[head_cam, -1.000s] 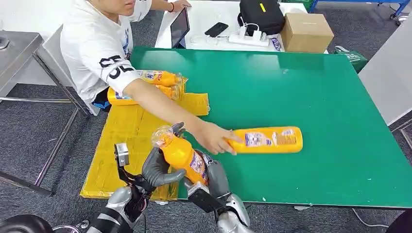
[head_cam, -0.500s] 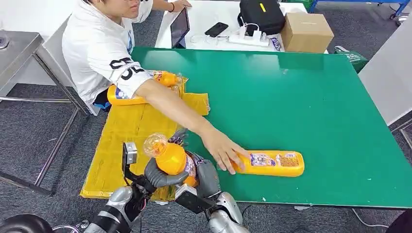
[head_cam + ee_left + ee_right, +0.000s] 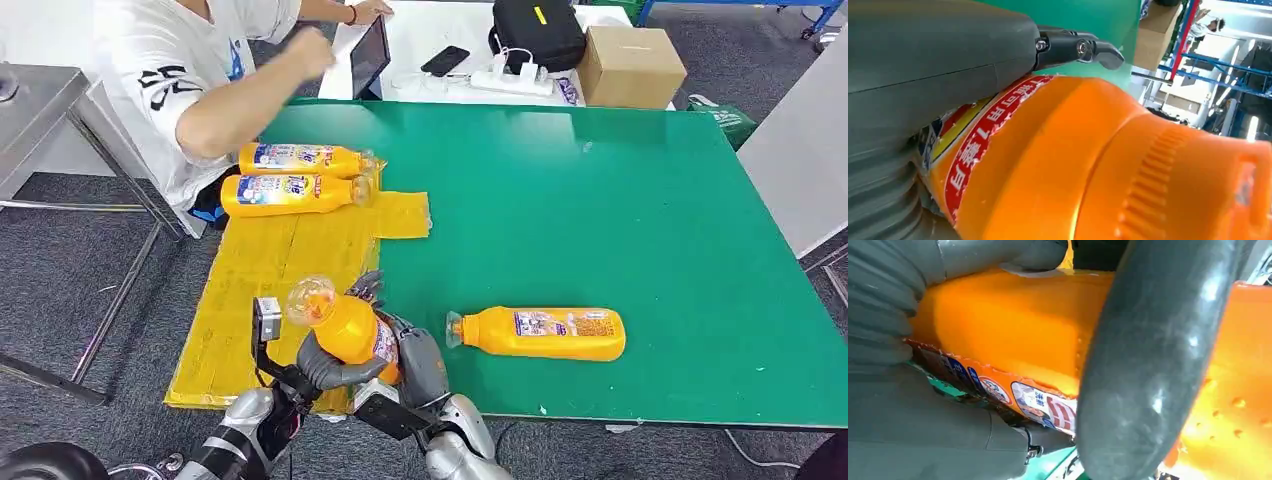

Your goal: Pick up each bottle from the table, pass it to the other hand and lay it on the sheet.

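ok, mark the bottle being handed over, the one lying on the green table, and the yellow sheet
held orange bottle (image 3: 352, 330), head view, on its body between both hands
orange bottle on the table (image 3: 545, 333), head view, on its label
yellow sheet (image 3: 270, 260), head view, on a bare middle patch

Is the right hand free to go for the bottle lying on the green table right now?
Probably not yet. The right hand grips the held bottle together with the left hand. The lying bottle sits close by on the green table, nothing between them.
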